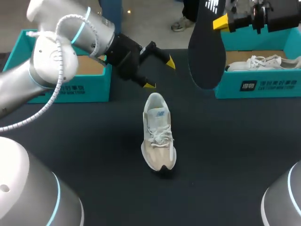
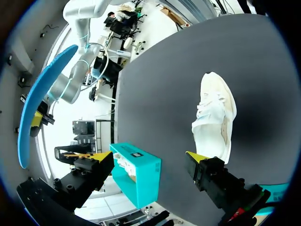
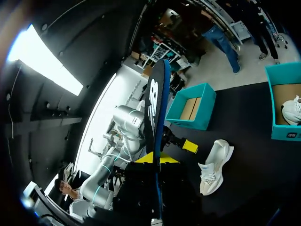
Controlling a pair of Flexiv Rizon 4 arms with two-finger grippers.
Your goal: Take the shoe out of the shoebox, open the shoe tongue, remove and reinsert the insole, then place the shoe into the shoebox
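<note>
The worktop [image 1: 225, 155] is a dark, matte sheet. A pale laced shoe [image 1: 158, 134] stands upright on its sole near the worktop's middle, heel toward the far edge and toe toward the near edge. At the far left corner sits an open teal shoebox [image 1: 70, 89] with a bare brown inside, partly covered by the left arm [image 1: 51, 56]. A second teal shoebox [image 1: 263, 84] sits at the far right corner with a white shoe [image 1: 263, 62] lying in it. The left gripper [image 1: 160, 74] hangs in the air just beyond the shoe's heel, its yellow-tipped fingers spread wide and holding nothing. The right gripper [image 1: 217, 21] is up over the far edge with its fingers closed from both sides on the insole [image 1: 207, 52]. The insole is black on one face and blue on the other, and it hangs lengthwise clear of the worktop, in front of the second shoebox's inner end.
</note>
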